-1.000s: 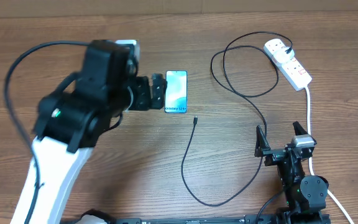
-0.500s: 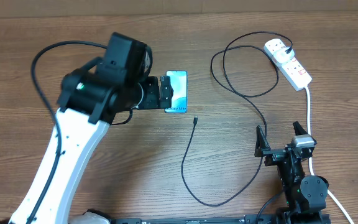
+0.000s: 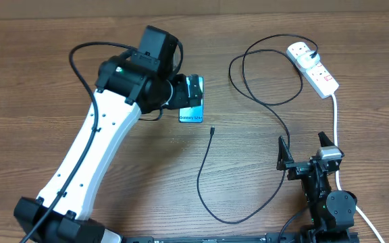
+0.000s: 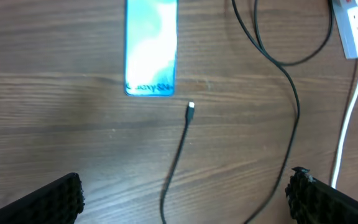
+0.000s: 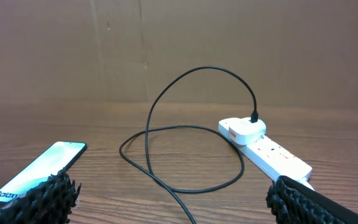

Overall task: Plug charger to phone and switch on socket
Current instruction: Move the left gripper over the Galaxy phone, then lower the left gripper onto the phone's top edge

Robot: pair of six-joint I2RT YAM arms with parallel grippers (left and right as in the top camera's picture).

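My left gripper (image 4: pixel 185 198) hovers by phone (image 4: pixel 151 46), fingers apart; charger (image 4: pixel 178 155) tip just beside phone. My right gripper (image 3: pixel 303 150) well apart from phone, fingers apart.

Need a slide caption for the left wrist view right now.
Open left gripper hovers near a slim blue-screened phone; the thin black charger cable ends loose beside the phone's labelled edge, unplugged.

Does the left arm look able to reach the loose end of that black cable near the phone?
Probably yes. The left gripper hangs open above the table, and the charger's loose tip lies bare near the phone, with nothing covering it.
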